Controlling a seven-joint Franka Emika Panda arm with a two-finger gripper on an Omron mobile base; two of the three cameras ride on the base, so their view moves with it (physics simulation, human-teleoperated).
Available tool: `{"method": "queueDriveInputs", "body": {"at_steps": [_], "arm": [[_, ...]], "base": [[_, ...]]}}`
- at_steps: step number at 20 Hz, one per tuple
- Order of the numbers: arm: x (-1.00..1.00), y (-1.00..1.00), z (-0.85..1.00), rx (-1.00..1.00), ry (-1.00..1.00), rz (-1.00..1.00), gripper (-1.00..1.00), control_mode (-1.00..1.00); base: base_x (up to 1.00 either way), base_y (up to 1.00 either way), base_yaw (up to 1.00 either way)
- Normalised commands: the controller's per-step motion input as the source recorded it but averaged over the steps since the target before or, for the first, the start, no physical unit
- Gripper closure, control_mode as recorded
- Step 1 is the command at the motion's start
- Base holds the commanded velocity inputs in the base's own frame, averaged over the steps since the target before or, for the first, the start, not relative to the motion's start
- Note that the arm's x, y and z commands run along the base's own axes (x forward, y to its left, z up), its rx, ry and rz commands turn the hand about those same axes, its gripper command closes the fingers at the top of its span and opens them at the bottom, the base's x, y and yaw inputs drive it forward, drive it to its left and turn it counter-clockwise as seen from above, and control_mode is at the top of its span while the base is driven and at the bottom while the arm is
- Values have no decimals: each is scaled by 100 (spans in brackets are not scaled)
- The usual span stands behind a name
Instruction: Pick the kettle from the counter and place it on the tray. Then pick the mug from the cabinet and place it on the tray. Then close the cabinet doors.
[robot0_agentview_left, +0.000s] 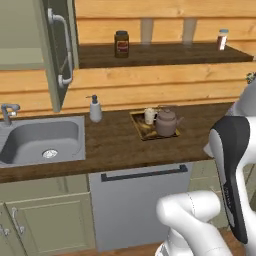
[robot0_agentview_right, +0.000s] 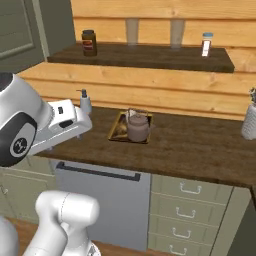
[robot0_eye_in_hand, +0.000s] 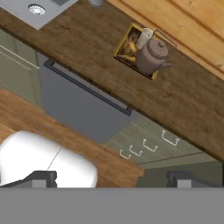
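The kettle (robot0_agentview_left: 166, 123) and the mug (robot0_agentview_left: 149, 116) both stand on the tray (robot0_agentview_left: 140, 131), which lies on the counter (robot0_agentview_left: 115, 142). The mug is touching or just beside the kettle, at about ten o'clock of it in the left base view. In the hand view the tray (robot0_eye_in_hand: 124, 56) sits toward one o'clock, with the mug (robot0_eye_in_hand: 144, 38) at eleven o'clock of the kettle (robot0_eye_in_hand: 151, 57). From the right base view the kettle (robot0_agentview_right: 138, 126) hides most of the mug.

The gripper (robot0_eye_in_hand: 113, 179) is released, its two dark fingertips (robot0_eye_in_hand: 42, 179) set wide apart with nothing between them, well back from the counter and above the floor in front of the dishwasher (robot0_agentview_left: 140, 205).

One cabinet door (robot0_agentview_left: 59, 47) stands open at nine to ten o'clock of the tray, edge-on, with its curved bar handle (robot0_agentview_left: 64, 50) facing right. Beside it the cabinet (robot0_agentview_left: 20, 35) shows its pale inner shelf. A soap dispenser (robot0_agentview_left: 95, 109) stands between the sink (robot0_agentview_left: 40, 140) and the tray.
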Motion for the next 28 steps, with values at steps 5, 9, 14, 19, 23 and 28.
{"method": "queueDriveInputs", "body": {"at_steps": [5,9,14,19,23,28], "arm": [[0,0,0,0,0,0,-100,100],[0,0,0,0,0,0,-100,100],[0,0,0,0,0,0,-100,100],[0,0,0,0,0,0,-100,100],[0,0,0,0,0,0,-100,100],[0,0,0,0,0,0,-100,100]], "base": [[-54,75,0],[-28,100,0],[-31,100,2],[-31,100,3],[-4,100,5],[29,61,0]]}}
